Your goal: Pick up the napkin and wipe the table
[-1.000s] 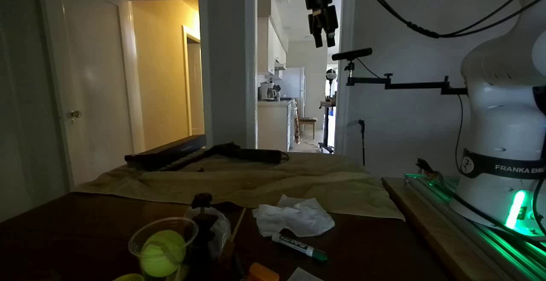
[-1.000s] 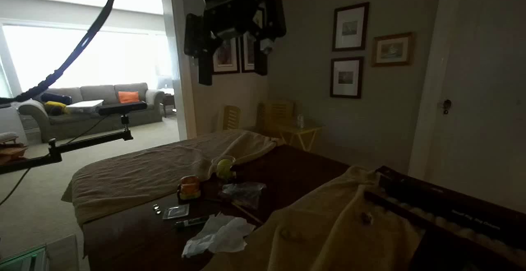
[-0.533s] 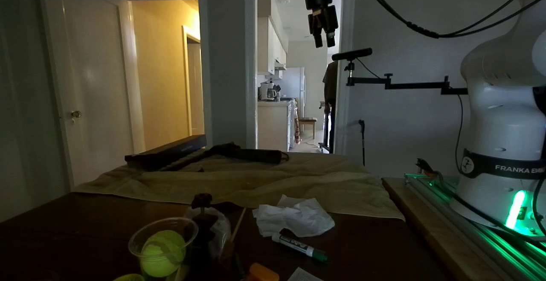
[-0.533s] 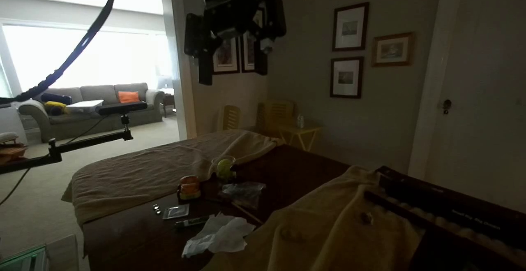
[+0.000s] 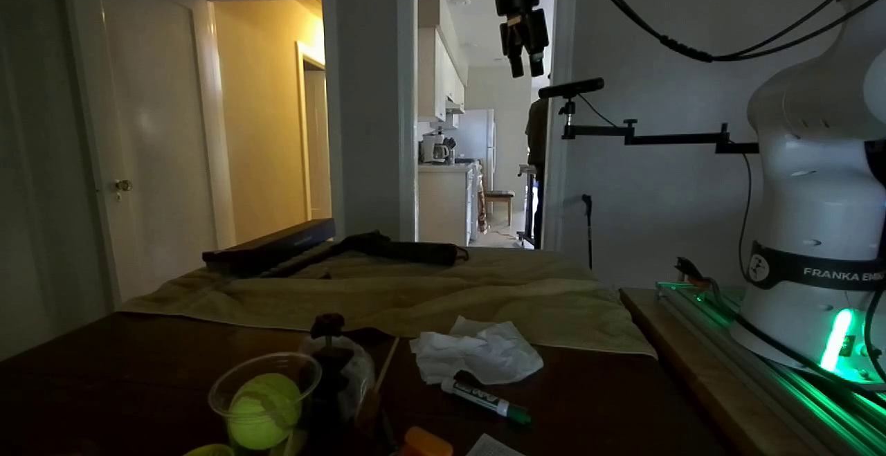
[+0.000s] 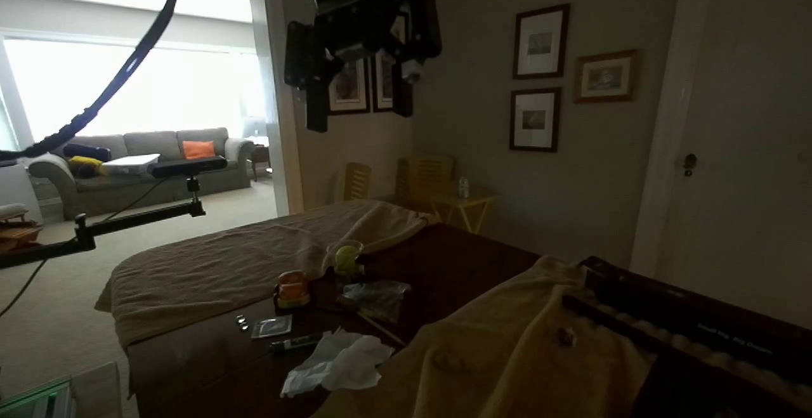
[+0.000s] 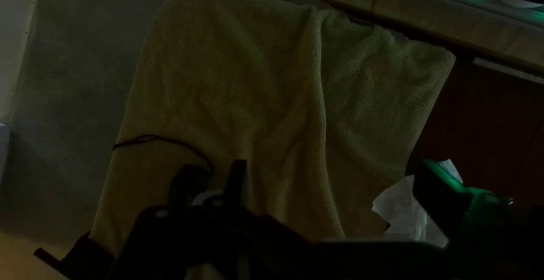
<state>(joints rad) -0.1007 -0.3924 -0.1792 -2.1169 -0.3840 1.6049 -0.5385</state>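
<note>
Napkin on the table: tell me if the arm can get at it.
Likely yes: the tool hangs open overhead, and nothing visible covers the napkin, though the marker lies close beside it.

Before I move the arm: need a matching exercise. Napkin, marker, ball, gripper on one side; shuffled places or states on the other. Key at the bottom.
Column one
1. napkin
2. marker
3. yellow-green ball
4. Robotiq gripper

Column two
A. inside a clear plastic cup
B. open, raised above the table
C. capped in green
D. white and crumpled

Right pairs: 1-D, 2-C, 3-A, 4-B
</note>
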